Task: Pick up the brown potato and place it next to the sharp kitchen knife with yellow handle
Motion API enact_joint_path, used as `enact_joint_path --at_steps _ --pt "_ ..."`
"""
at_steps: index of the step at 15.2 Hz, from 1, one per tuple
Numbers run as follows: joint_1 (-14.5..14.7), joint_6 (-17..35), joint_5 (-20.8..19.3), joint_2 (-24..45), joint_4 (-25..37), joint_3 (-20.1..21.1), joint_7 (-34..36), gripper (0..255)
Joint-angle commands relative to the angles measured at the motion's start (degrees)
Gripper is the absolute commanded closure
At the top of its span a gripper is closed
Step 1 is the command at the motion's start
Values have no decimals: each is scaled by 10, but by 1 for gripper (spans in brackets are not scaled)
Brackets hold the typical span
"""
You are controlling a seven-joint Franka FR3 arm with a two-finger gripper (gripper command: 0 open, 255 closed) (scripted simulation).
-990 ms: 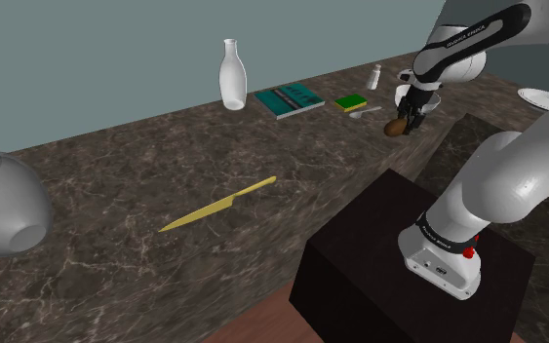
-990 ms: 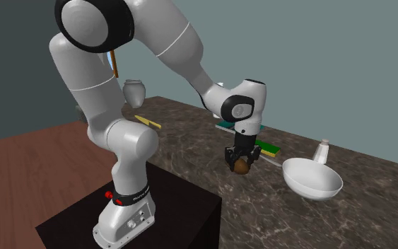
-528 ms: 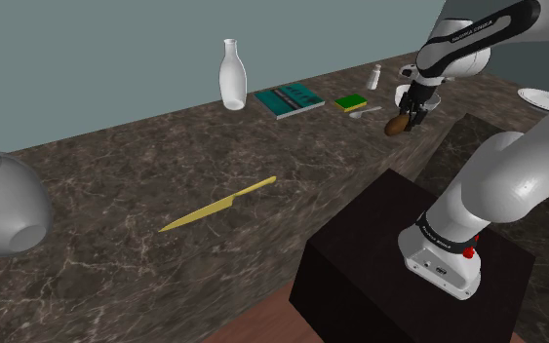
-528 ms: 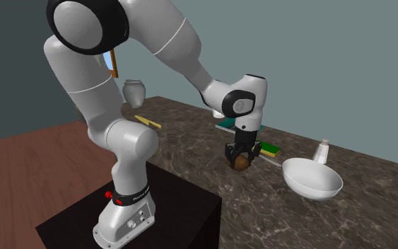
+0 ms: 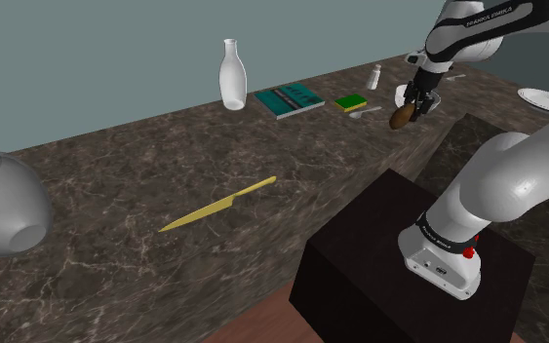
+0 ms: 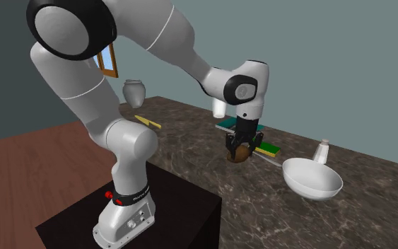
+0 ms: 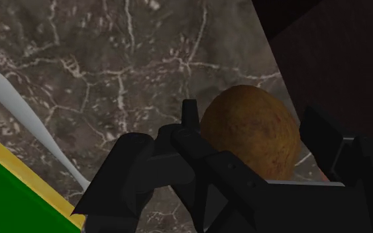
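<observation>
The brown potato [image 5: 399, 118] [image 6: 242, 152] [image 7: 251, 132] hangs in the air above the dark marble counter [image 5: 262, 146], clasped between the black fingers of my gripper [image 5: 408, 108] [image 6: 240, 149] [image 7: 254, 142], which is shut on it. The yellow-handled knife [image 5: 218, 204] [image 6: 148, 122] lies flat on the counter, well away towards the shoulder view's left, its blade pointing to the lower left.
Along the back wall stand a white bottle [image 5: 231, 75], a teal book [image 5: 289, 100], a green and yellow sponge [image 5: 351, 101] [image 7: 19, 192], a white spoon [image 7: 32, 122] and a small shaker [image 5: 374, 76]. A white bowl [image 6: 312, 177] lies near the potato. The black stand [image 5: 413, 263] is at lower right.
My gripper has risen a little with the potato held in it, and the arm has lifted higher. The knife and other things have not moved.
</observation>
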Motion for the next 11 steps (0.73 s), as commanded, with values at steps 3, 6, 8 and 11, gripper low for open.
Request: enact_joint_path --at_steps 3,6,8,11 --pt "-6 -37 -2 -20 17 15 4 255" --pt "-10 -64 -2 -33 32 27 7 255" --pt "-11 -81 -1 -40 42 34 9 255" --pt "-13 -107 1 -50 57 44 10 255"
